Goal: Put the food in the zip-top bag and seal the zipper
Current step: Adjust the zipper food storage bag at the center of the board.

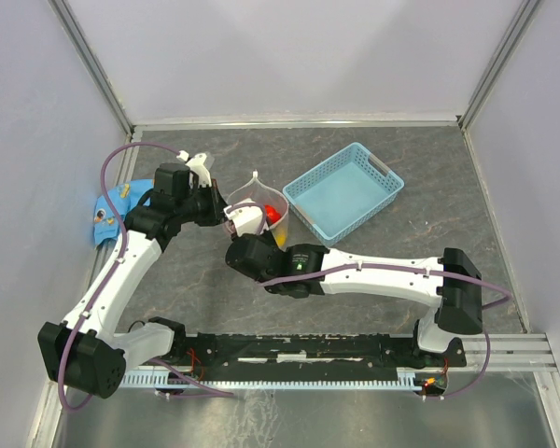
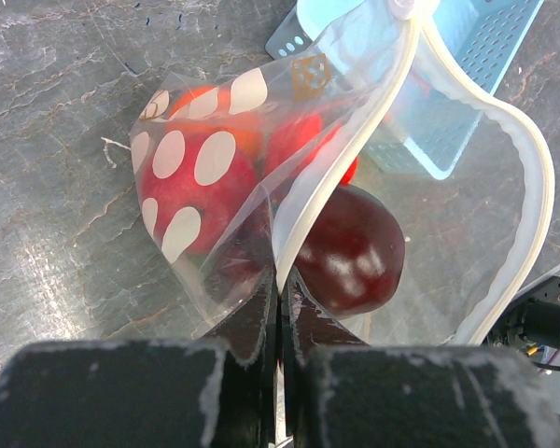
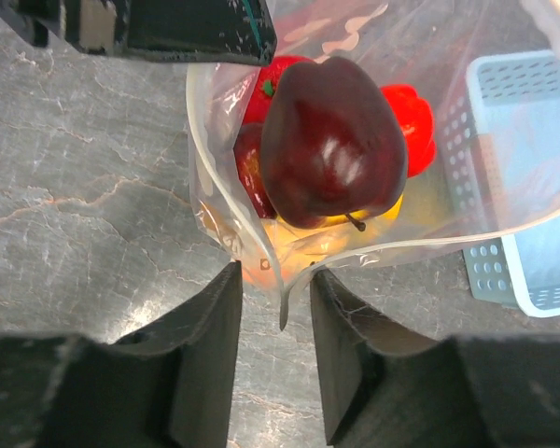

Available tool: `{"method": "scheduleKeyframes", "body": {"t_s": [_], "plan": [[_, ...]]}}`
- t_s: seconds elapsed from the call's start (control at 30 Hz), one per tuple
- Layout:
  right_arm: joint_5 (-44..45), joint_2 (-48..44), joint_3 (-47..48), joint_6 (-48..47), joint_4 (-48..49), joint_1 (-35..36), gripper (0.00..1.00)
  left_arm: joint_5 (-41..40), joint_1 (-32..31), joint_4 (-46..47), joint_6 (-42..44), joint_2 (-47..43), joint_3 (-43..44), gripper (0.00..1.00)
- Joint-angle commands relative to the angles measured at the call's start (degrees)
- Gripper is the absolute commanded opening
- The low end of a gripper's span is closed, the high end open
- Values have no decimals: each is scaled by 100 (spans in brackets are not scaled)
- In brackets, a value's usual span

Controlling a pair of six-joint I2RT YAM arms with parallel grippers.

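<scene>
- zip-top bag point(image 1: 252, 196) mouth gapes upward, but the dark maroon fruit point(image 3: 331, 140) plugs most of it
- blue basket point(image 1: 341, 191) just beside the bag's right side, blocking that flank
- left gripper point(image 2: 280, 289) clamps the left rim; right gripper point(image 3: 273, 299) straddles the near rim, jaws apart

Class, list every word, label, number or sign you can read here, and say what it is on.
No words or numbers can be read.
On the zip-top bag, an orange square mark: too blurred to read.
On the blue cloth, its pattern: too small to read.
</scene>
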Motion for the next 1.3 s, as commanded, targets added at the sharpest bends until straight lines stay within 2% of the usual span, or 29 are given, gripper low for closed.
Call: {"method": "scheduleKeyframes", "body": {"t_s": [0.0, 0.17, 0.3, 0.43, 0.6, 0.93, 1.13, 1.27], "plan": [[290, 24, 401, -187, 130, -21, 39, 105, 43, 213, -209, -114, 4, 3], [118, -93, 411, -477, 23, -111, 19, 217, 39, 297, -309, -171, -48, 3], [-27, -273, 386, -807, -123, -176, 9, 329, 36, 391, -525, -232, -99, 3], [-70, -585, 357, -1273, -299, -226, 2, 369, 32, 522, -815, -397, -128, 3], [-544, -1068, 220, -1771, -360, -388, 2, 395, 28, 593, -1124, -519, -40, 4], [-1290, -1982, -212, -2899, -930, -760, 2, 181, 41, 869, -1624, -771, -110, 32], [-1378, -2562, -703, -3526, -1068, -981, 1, 183, 51, 1564, -1917, -1003, -583, 51], [-1290, -3115, -1268, -4093, -805, -1075, 2, 120, 74, 2218, -2115, -1130, -1069, 66]]}}
